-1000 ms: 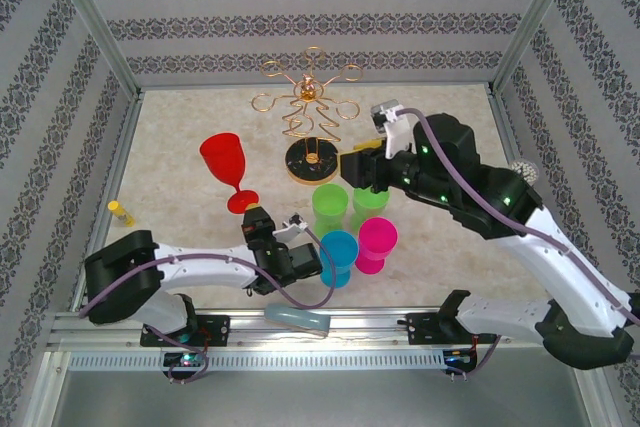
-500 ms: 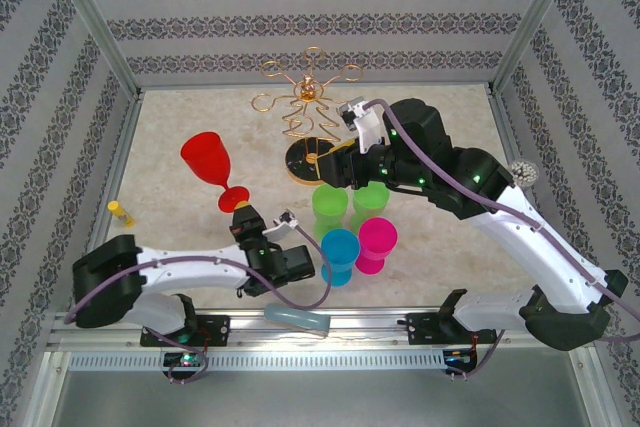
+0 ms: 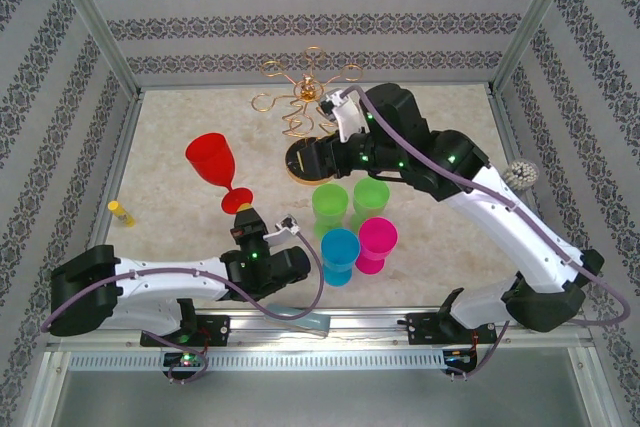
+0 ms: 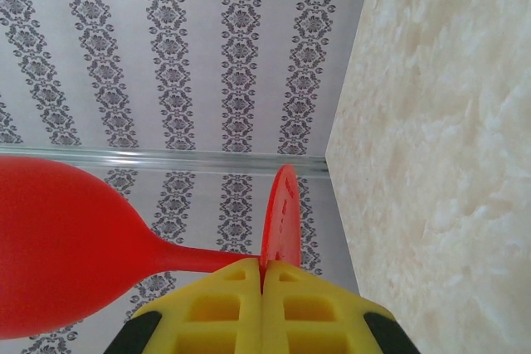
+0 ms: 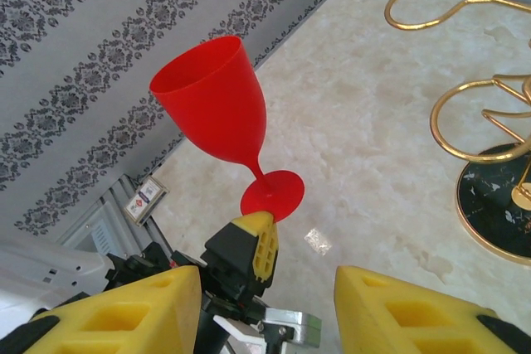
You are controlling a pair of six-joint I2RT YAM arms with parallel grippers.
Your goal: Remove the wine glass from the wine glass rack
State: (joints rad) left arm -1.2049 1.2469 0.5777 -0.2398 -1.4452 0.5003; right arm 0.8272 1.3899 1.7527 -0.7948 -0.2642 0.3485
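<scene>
The red wine glass (image 3: 212, 159) hangs tilted above the table's left half, away from the gold wire wine glass rack (image 3: 305, 97). My left gripper (image 3: 245, 215) is shut on the rim of its round foot (image 4: 280, 213), with the bowl (image 4: 58, 246) off to the left. In the right wrist view the glass (image 5: 217, 101) stands above the left gripper's yellow fingertips (image 5: 264, 242). My right gripper (image 5: 265, 304) is open and holds nothing. It hovers over the rack's black base (image 3: 295, 160), facing the glass. Gold loops (image 5: 481, 113) lie behind it.
Two green cups (image 3: 329, 209) (image 3: 371, 197), a blue cup (image 3: 339, 252) and a pink cup (image 3: 377, 244) stand together at the centre front. A small yellow item (image 3: 121, 212) lies by the left wall. A grey-blue object (image 3: 298, 319) sits on the near rail.
My right arm has swung left, from beside the cups to over the rack's base. The left arm has drawn back and shifted the held glass slightly left.
</scene>
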